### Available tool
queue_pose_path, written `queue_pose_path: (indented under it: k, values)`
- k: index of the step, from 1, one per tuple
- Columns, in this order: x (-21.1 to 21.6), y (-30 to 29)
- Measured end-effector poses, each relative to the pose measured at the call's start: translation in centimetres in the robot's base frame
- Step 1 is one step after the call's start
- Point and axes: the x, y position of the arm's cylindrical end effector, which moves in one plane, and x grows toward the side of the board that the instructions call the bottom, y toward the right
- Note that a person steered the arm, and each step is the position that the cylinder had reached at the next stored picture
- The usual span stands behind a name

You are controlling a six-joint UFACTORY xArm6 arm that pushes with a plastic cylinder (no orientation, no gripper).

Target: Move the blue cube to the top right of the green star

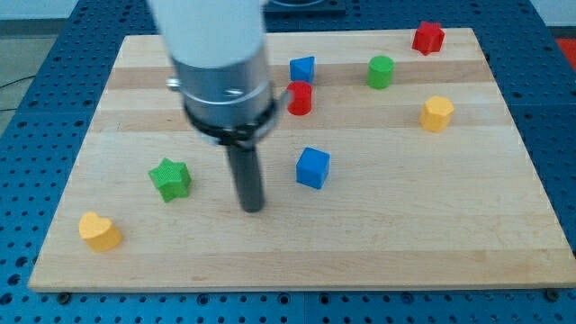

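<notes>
The blue cube (312, 167) sits near the middle of the wooden board (405, 225). The green star (170, 178) lies at the view's left, well left of the cube. My tip (251, 208) rests on the board between them, lower than both, closer to the cube. It touches neither block. The arm's grey body hides the board above the rod.
A second blue block (302, 68), a red cylinder (300, 98) and a green cylinder (381, 71) stand near the view's top. A red block (428, 37) is at top right, a yellow block (436, 113) at right, a yellow heart (99, 230) at bottom left.
</notes>
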Motion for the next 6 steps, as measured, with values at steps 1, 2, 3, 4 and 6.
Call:
queue_pose_path:
  k: [1,2,3,4,6]
  values:
    - [-1.2,6.6]
    - [-4.0,7.1]
    - [-5.5,6.1]
    - [-6.3,8.6]
    - [-7.4,-0.2]
